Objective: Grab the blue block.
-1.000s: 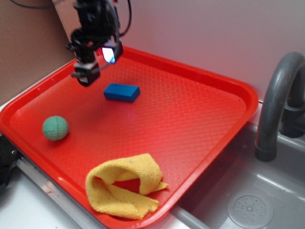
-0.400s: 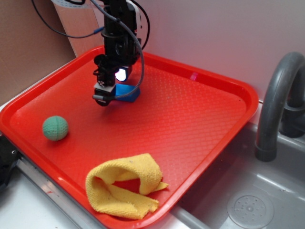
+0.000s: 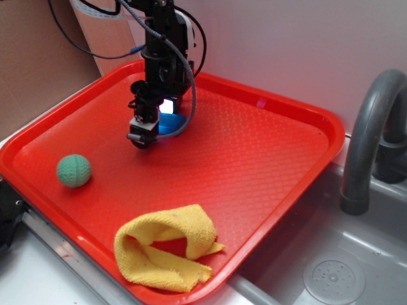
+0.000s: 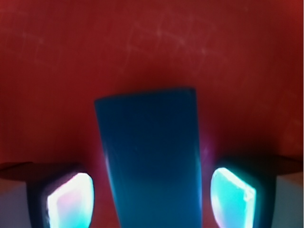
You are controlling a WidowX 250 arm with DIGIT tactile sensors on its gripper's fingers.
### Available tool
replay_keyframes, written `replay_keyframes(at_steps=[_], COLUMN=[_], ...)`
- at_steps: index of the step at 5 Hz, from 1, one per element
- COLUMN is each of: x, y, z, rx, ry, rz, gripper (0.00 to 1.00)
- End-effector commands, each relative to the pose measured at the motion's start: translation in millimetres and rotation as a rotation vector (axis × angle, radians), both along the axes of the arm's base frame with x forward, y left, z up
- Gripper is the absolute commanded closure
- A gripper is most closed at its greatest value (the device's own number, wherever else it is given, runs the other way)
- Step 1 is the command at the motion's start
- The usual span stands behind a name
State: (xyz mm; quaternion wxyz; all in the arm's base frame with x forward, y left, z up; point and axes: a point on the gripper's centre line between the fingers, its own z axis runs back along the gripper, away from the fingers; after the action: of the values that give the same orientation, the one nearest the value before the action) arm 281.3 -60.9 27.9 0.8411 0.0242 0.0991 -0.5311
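Two fingers of the hand [image 4: 152, 194] now straddle the blue block [image 4: 149, 156]: in the wrist view the fingertips [image 4: 70, 199] sit apart, one on each side of the block, with a visible strip of red tray between each pad and the block's long sides, so open, not clamped. Block lies flat on the red tray [image 3: 267, 146], in its far-left part, long axis running away from the camera in the wrist view. In the exterior view the hand [image 3: 147, 130] is low over the tray and hides most of the block [image 3: 173, 124]; only a blue sliver shows to the right of the fingers. Versus 0.4 s ago: the arm has dropped a little and shifted slightly right, covering more of the block; a second ago it hung further left and higher, with the block fully exposed. Block itself hasn't moved between frames. Green ball [image 3: 74, 170] sits unchanged at the tray's left side, well apart from the hand. Yellow cloth [image 3: 168, 254] is crumpled at the near edge, same spot. Grey faucet [image 3: 372, 136] and sink [image 3: 334, 276] are to the right, off the tray. Can't tell whether the fingertips touch the tray surface.
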Motion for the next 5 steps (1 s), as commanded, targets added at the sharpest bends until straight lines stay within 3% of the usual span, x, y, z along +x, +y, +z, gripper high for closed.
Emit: replay_keyframes(at_steps=[1,2,3,5], x=[-5,-10,-23,-59], y=[-8,11,19,16], z=[15,64,114,194], rx=[0.039,0.078,0.055,-0.107], ry=[-0.065,-0.107,-0.090,-0.098], rz=[0.071,0.321,0.573,1.078], gripper=[1.00,1.00,1.00,1.00])
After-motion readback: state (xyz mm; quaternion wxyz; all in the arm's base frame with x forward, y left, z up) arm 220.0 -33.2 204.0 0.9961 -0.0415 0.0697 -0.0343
